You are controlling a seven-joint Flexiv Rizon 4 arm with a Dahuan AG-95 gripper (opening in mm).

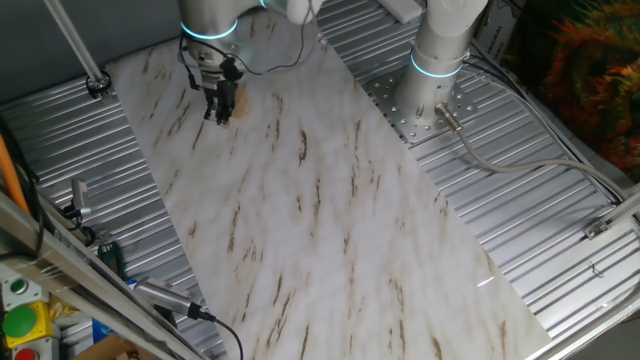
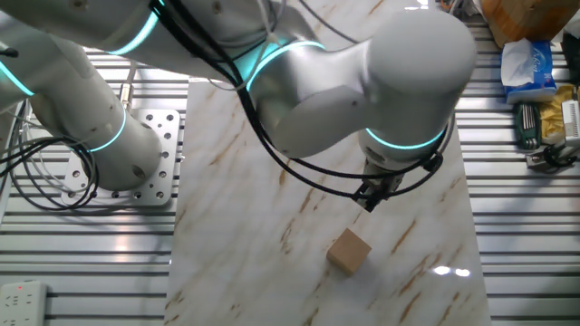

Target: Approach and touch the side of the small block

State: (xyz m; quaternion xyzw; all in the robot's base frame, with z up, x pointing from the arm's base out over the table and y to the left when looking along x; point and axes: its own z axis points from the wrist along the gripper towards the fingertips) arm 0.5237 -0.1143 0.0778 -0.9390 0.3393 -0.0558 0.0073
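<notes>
From one fixed view the claw (image 1: 220, 108) hangs low over the far left part of the marble-patterned worktop (image 1: 330, 230), with the small block (image 1: 229, 106) a tan sliver behind it, clear of its tips, and I honestly can't tell if the fingers are apart or together. The arm's base (image 1: 437, 85) stands off to the right on the ribbed metal, with a grey cable (image 1: 520, 165) trailing away. From the other fixed view the block (image 2: 349, 251) sits alone on the marble just below the claw (image 2: 372, 196), the big grey arm (image 2: 362, 81) blocking most of the slab behind, tools (image 2: 544, 122) at the right edge.
</notes>
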